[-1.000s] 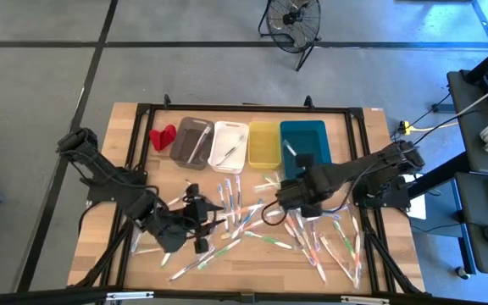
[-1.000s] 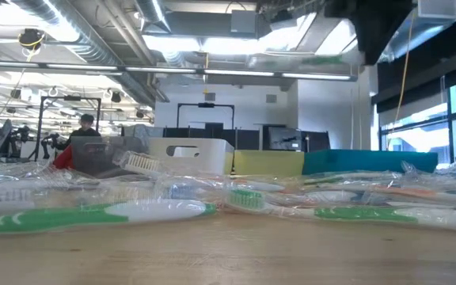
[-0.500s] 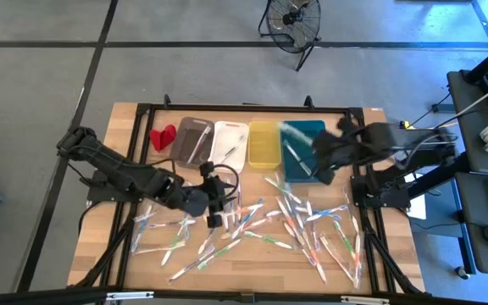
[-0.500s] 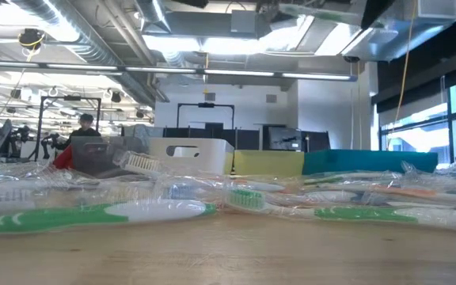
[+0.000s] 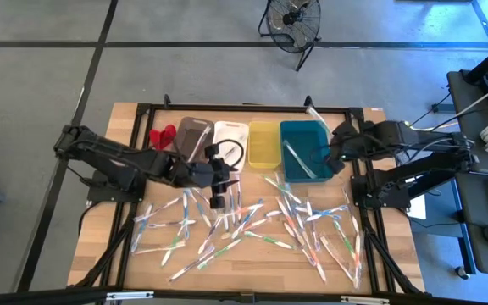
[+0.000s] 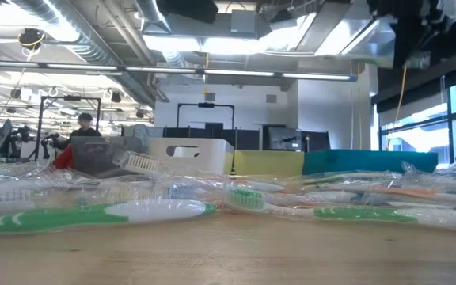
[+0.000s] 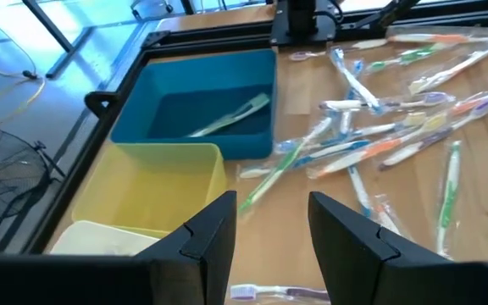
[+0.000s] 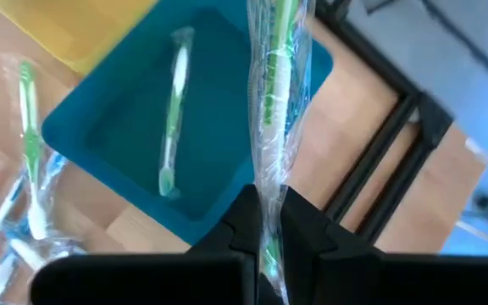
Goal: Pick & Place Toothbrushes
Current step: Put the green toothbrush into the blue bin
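A: High view. Right gripper [image 5: 333,152] sits at the teal bin's [image 5: 305,133] outer edge, a wrapped toothbrush [image 5: 315,111] sticking up from it past the bin's far end. One toothbrush [image 5: 296,159] already lies inside.

B: Left gripper [image 5: 219,174]?

A: Just in front of the white bin [image 5: 228,129], above the far edge of the scattered toothbrushes [image 5: 252,220] on the worktop [image 5: 125,144]. Nothing visible in it from here. Grey bin [image 5: 191,135] and yellow bin [image 5: 263,142] complete the row; a small red object [image 5: 162,135] lies beside the grey one.

B: Low view?

A: Wrapped toothbrushes [image 6: 101,214] lie across the foreground, bins behind. Dark arm parts up top only; no fingers readable. A person [image 6: 85,127] sits far back in the room.

B: Left wrist view.

A: The left arm's fingers [image 7: 214,237] stand apart, with nothing between them. Beyond them, the yellow bin [image 7: 155,182], the teal bin [image 7: 195,103] with its one brush, and loose brushes [image 7: 396,127] on the wood. My guess: it is free for another pick.

B: Right wrist view.

A: Fingers [image 8: 244,224] pressed together on a green toothbrush [image 8: 274,93] in its clear wrapper, pinched low so most of its length hangs over the teal bin [image 8: 117,144]. Likely held there to drop beside the green brush [image 8: 172,119] inside. The grip is on slippery film, so it could slide.
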`<action>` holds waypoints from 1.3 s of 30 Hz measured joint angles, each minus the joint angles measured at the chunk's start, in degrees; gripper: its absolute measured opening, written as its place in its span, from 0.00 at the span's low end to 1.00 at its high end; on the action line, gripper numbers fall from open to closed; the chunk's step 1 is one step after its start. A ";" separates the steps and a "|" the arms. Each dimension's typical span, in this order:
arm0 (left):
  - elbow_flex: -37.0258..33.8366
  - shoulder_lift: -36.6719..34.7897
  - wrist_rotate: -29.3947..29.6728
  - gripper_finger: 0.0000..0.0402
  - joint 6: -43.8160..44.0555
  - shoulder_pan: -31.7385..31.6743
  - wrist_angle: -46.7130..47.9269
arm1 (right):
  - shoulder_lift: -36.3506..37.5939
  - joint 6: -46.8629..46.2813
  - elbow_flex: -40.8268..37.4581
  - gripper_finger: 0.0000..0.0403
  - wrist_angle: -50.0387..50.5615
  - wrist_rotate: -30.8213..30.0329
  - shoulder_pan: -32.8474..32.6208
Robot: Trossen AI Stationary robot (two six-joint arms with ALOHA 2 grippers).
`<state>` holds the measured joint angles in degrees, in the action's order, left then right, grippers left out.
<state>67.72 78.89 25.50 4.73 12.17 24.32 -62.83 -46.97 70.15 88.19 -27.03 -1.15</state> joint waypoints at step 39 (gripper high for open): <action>0.02 -0.04 -6.13 0.36 0.46 -3.66 7.23 | -0.07 15.22 -30.06 0.05 -38.98 22.78 21.62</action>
<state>67.75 78.85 19.38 5.19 8.51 31.55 -62.89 -31.75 40.09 49.21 -4.25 20.47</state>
